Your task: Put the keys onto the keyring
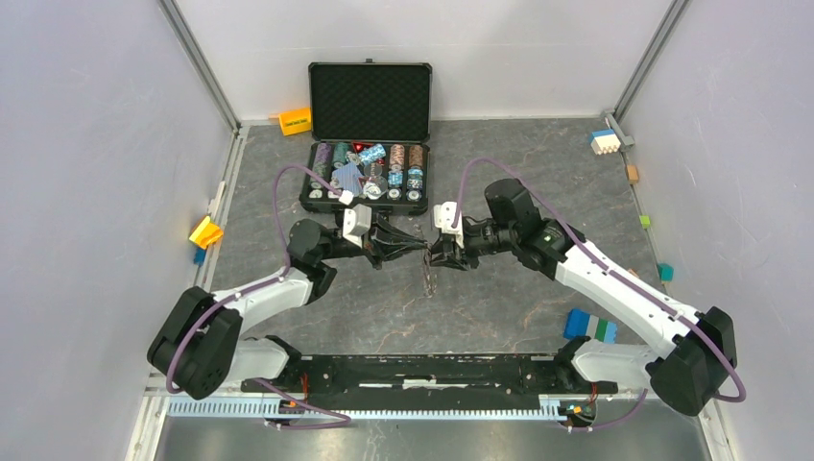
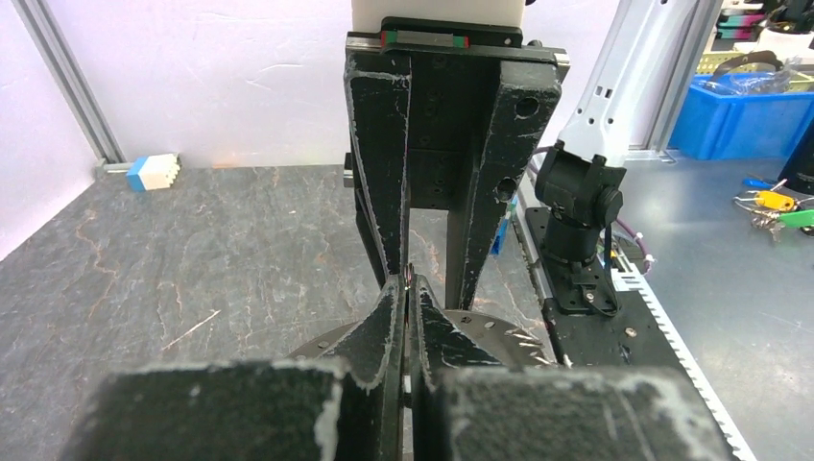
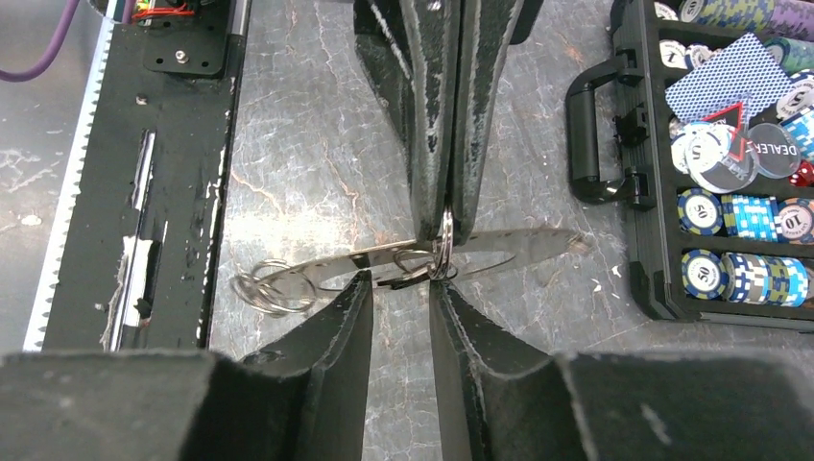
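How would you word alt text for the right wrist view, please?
Shut black fingers of the left gripper reach in from the top, pinching a small silver wire ring at a flat grey metal keyring; the right gripper sits just below, jaws apart. An open black case of poker chips lies at right.

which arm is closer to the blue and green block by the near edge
Right. The right arm passes just beside the blue and green block; the left arm lies far off on the other side.
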You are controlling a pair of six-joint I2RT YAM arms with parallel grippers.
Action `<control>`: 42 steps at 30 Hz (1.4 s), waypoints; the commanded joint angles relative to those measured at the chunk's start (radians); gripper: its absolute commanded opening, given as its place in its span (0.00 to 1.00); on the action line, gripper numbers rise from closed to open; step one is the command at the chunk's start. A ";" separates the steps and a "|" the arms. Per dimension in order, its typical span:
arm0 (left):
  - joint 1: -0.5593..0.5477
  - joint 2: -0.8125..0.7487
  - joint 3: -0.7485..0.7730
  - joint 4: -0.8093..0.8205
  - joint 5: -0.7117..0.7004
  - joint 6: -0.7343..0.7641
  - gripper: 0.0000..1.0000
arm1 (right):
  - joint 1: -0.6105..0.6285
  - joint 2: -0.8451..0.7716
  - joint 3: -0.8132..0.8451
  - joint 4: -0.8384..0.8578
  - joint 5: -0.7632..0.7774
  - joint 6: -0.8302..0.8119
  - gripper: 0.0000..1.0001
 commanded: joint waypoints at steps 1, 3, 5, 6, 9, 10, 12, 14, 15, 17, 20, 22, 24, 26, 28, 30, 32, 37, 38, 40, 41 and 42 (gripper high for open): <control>0.001 0.010 -0.006 0.101 -0.011 -0.058 0.02 | -0.003 -0.001 0.027 0.066 0.012 0.034 0.31; 0.002 0.011 -0.007 0.104 -0.013 -0.062 0.02 | -0.002 -0.005 0.022 0.075 0.022 0.036 0.28; 0.002 0.013 -0.008 0.114 -0.017 -0.071 0.02 | -0.002 -0.012 0.014 0.086 0.032 0.039 0.24; 0.002 0.015 -0.009 0.120 -0.021 -0.079 0.02 | -0.003 -0.014 0.008 0.091 0.034 0.040 0.22; 0.001 0.021 -0.011 0.147 -0.041 -0.101 0.02 | -0.002 -0.026 -0.016 0.115 0.045 0.050 0.15; 0.002 0.024 -0.013 0.156 -0.046 -0.108 0.02 | -0.002 -0.032 -0.025 0.122 0.047 0.053 0.13; 0.002 0.031 -0.015 0.178 -0.060 -0.130 0.02 | -0.002 -0.036 -0.038 0.137 0.043 0.060 0.09; 0.002 0.037 -0.014 0.197 -0.068 -0.145 0.02 | -0.002 -0.033 -0.043 0.143 0.030 0.068 0.06; 0.001 0.040 -0.014 0.204 -0.071 -0.150 0.02 | -0.002 -0.031 -0.045 0.148 0.023 0.072 0.04; 0.002 0.047 -0.012 0.211 -0.078 -0.152 0.02 | 0.000 -0.026 -0.046 0.152 0.004 0.078 0.02; 0.002 0.053 -0.015 0.217 -0.085 -0.147 0.02 | 0.005 -0.022 -0.052 0.153 -0.012 0.079 0.01; 0.002 0.054 -0.018 0.217 -0.088 -0.140 0.02 | 0.006 -0.025 -0.059 0.156 -0.019 0.077 0.01; 0.002 0.060 -0.020 0.217 -0.091 -0.133 0.02 | 0.008 -0.030 -0.062 0.157 -0.028 0.074 0.03; 0.002 0.064 -0.019 0.218 -0.089 -0.129 0.02 | 0.007 -0.036 -0.062 0.146 -0.023 0.063 0.05; 0.002 0.067 -0.020 0.219 -0.085 -0.128 0.02 | 0.007 -0.051 -0.064 0.138 0.000 0.049 0.10; 0.002 0.068 -0.022 0.221 -0.080 -0.126 0.02 | 0.007 -0.070 -0.075 0.138 0.020 0.039 0.18; 0.001 0.069 -0.022 0.224 -0.073 -0.128 0.02 | 0.007 -0.086 -0.092 0.145 0.032 0.037 0.26; 0.002 0.080 -0.018 0.239 -0.063 -0.145 0.02 | 0.007 -0.086 -0.112 0.160 0.022 0.042 0.38; 0.002 0.080 -0.016 0.242 -0.063 -0.147 0.02 | 0.008 -0.081 -0.112 0.165 0.020 0.047 0.40; 0.001 0.080 -0.015 0.243 -0.057 -0.151 0.02 | 0.008 -0.071 -0.110 0.173 0.025 0.056 0.42; 0.002 0.080 -0.015 0.242 -0.057 -0.151 0.02 | 0.007 -0.067 -0.109 0.178 0.032 0.064 0.43; 0.002 0.081 -0.016 0.241 -0.057 -0.152 0.02 | 0.007 -0.063 -0.111 0.186 0.036 0.070 0.44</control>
